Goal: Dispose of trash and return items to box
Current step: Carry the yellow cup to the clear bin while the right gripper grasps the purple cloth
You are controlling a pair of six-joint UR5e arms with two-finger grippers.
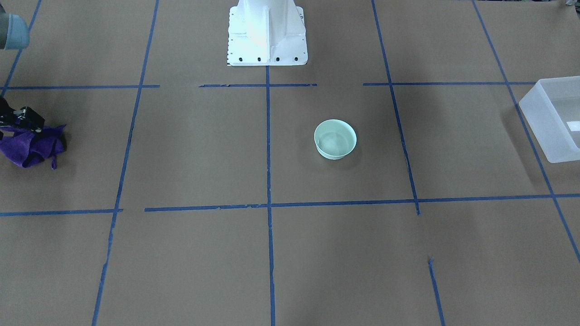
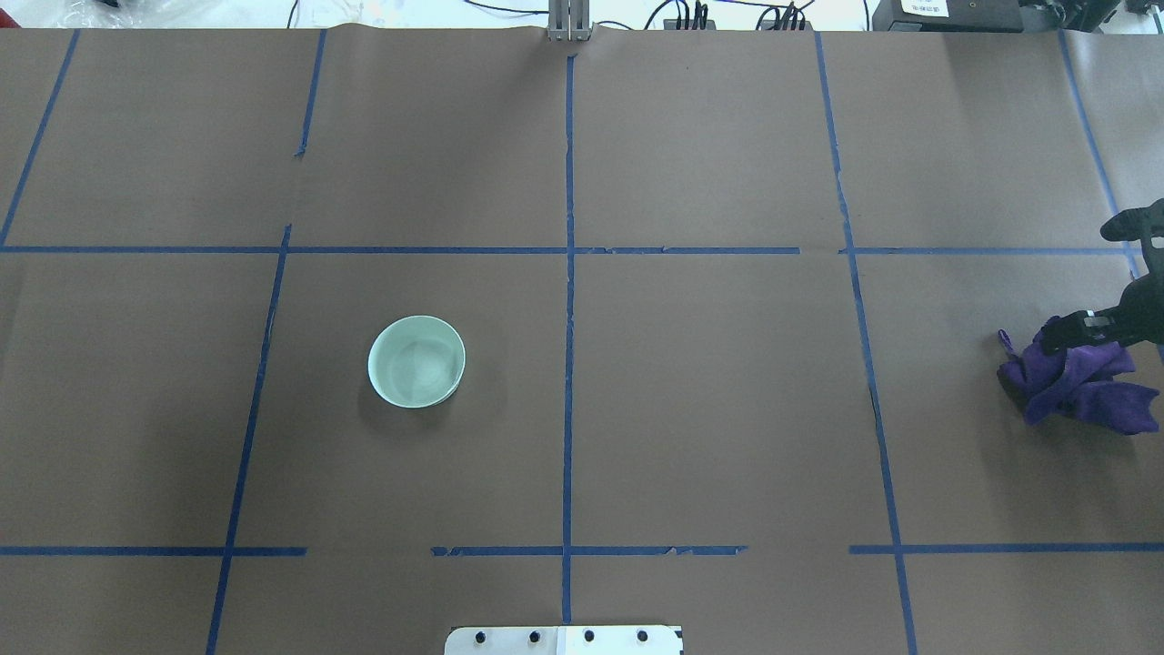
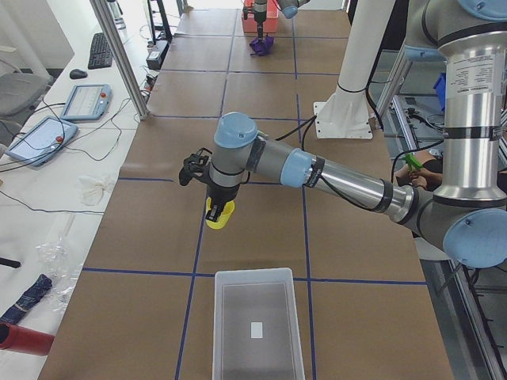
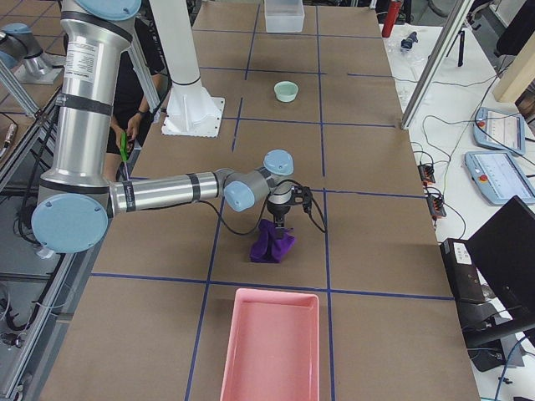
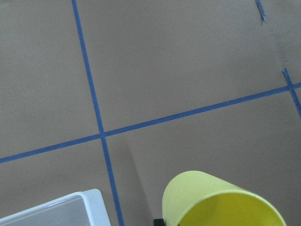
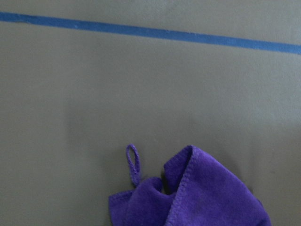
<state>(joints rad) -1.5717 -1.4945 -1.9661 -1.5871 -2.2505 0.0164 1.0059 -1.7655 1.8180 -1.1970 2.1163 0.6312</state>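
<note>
The left gripper (image 3: 215, 207) is at the yellow cup (image 3: 219, 216), near the box (image 3: 253, 272); its grip cannot be told. The box's white label (image 3: 257, 330) is unreadable (too small). The right gripper (image 2: 1059, 338) clenches a purple cloth (image 2: 1091, 391) on blue-taped brown paper (image 2: 709, 391).

Table (image 2: 709, 409) papered brown, gridded with blue tape (image 2: 569, 364). Side bench (image 3: 47, 190): keyboard (image 3: 100, 50), mouse (image 3: 78, 74), teach pendant (image 3: 85, 100).
</note>
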